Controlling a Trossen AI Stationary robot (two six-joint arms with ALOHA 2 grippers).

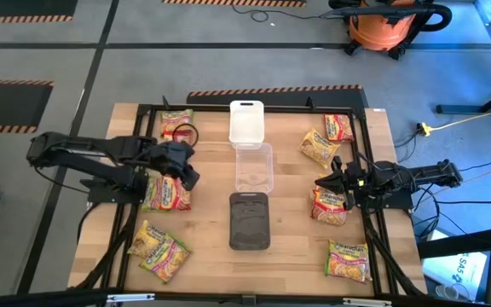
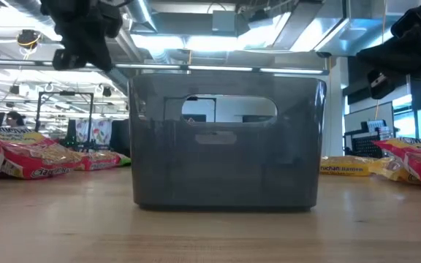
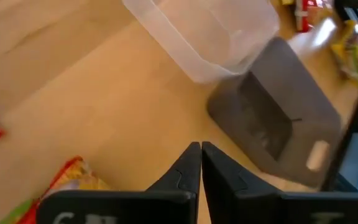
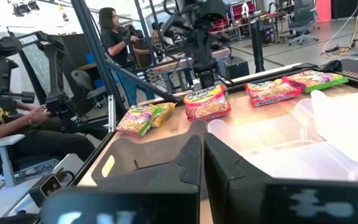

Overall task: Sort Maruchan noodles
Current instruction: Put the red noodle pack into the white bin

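Note:
Maruchan noodle packets lie flat on the table on both sides. On the left are two at the far side [image 1: 176, 124], one in the middle [image 1: 167, 193] and two near the front [image 1: 158, 249]. On the right are several more [image 1: 318, 147] [image 1: 329, 205] [image 1: 349, 258]. My left gripper [image 1: 193, 179] [image 3: 201, 155] is shut and empty. It hangs above the table beside the middle left packet and slants down toward the trays. My right gripper [image 1: 320, 184] [image 4: 202, 149] is shut and empty, held level above the right side.
Three trays stand in a row down the table's middle: a white one [image 1: 246, 122] farthest, a clear one [image 1: 254, 166], and a dark one [image 1: 250, 220] [image 2: 225, 142] nearest. A black frame [image 1: 143, 111] runs around the table. People sit beyond the table's left side [image 4: 5, 118].

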